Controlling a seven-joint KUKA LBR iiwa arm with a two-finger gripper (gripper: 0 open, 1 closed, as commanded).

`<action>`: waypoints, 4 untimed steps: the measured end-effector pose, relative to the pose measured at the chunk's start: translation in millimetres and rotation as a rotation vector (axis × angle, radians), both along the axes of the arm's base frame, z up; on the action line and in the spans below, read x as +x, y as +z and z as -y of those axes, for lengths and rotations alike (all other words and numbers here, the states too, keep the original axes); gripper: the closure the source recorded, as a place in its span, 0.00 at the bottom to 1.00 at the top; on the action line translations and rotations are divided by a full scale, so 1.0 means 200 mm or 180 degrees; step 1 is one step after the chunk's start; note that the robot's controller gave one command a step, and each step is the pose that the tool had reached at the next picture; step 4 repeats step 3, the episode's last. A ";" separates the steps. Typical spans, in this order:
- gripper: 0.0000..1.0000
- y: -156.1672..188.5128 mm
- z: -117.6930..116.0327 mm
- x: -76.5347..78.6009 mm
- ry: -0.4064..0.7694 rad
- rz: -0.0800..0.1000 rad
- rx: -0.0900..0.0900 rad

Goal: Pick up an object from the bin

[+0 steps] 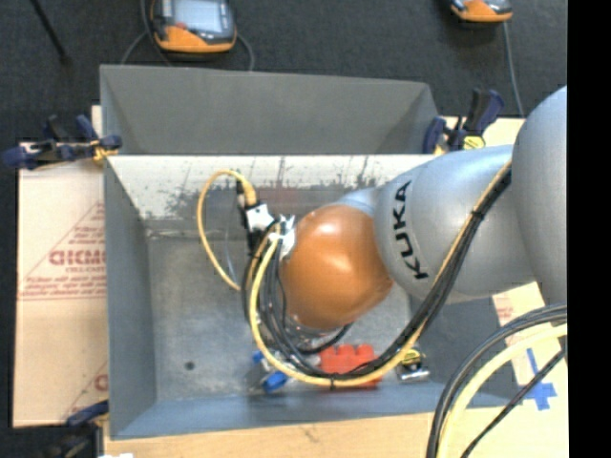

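The dark body of my gripper [302, 336] shows low in the bin, near the front wall and just left of the middle. Right beside it on the floor lies a red-orange blocky thing [346, 358], partly hidden. A small blue thing [271, 382] lies just in front and to the left, against the front wall. Further right, a small silver and black thing with a yellow bit [412, 370] also rests by the front wall. Whether anything is held cannot be seen.
The arm comes in from the right and covers the bin's right half, with an orange dome and yellow and black cables over the wrist. Bare grey floor lies in the bin's left part.
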State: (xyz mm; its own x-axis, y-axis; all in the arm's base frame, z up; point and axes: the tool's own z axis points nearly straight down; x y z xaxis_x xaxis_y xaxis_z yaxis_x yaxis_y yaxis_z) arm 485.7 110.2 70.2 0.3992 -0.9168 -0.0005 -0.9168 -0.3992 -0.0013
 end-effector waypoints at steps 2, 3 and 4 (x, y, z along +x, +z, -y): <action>1.00 0.37 -0.17 0.07 0.0306 -0.0001 -0.0002; 1.00 0.53 -0.21 0.02 0.0330 -0.0002 0.0001; 1.00 0.53 -0.21 0.02 0.0330 -0.0002 0.0001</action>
